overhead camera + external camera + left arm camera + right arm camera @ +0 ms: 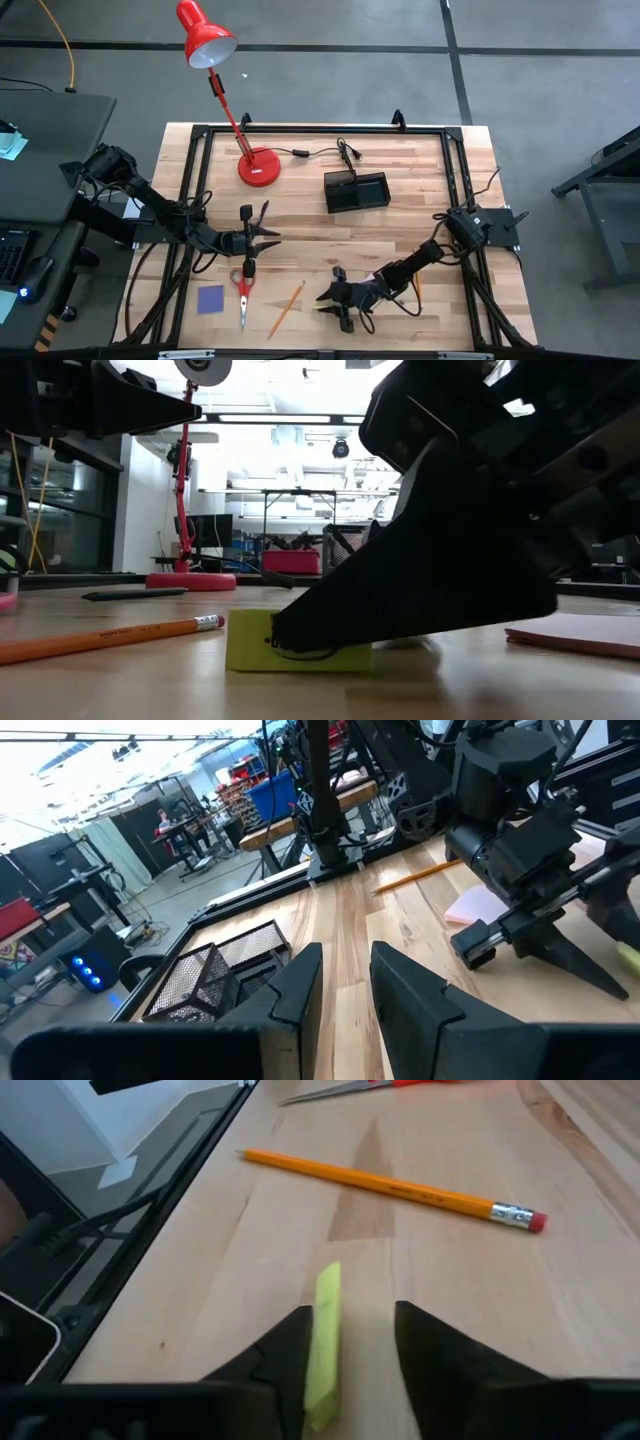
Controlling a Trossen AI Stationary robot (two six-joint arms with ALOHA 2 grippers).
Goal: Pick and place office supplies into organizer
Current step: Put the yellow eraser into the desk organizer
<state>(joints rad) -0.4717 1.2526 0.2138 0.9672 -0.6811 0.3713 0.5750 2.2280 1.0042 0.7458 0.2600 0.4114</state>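
A small yellow piece point(326, 1330) rests on the wood near the table's front edge, between the fingers of my open right gripper point(350, 1350), which points toward the table's left and slants down. In the low view a dark finger point(420, 590) covers part of the yellow piece point(250, 645). An orange pencil point(390, 1180) lies just beyond it. Red-handled scissors point(243, 288) and a blue-purple pad point(210, 299) lie at the front left. The black organizer point(356, 191) stands at the middle back. My left gripper point(268, 238) hovers open above the scissors with nothing in it. My right gripper touches the yellow piece with the inner side of one finger point(285, 1355), which lies along the piece's long side point(318, 1350). The other finger point(440, 1350) stands apart from it across a clear gap. The piece rests on the table, lying along the fingers.
A red desk lamp stands on its round base point(258, 167) at the back left, its cord running toward the organizer. A pink pad point(580, 632) lies on the table under the right arm. A black pen point(135, 594) lies farther back.
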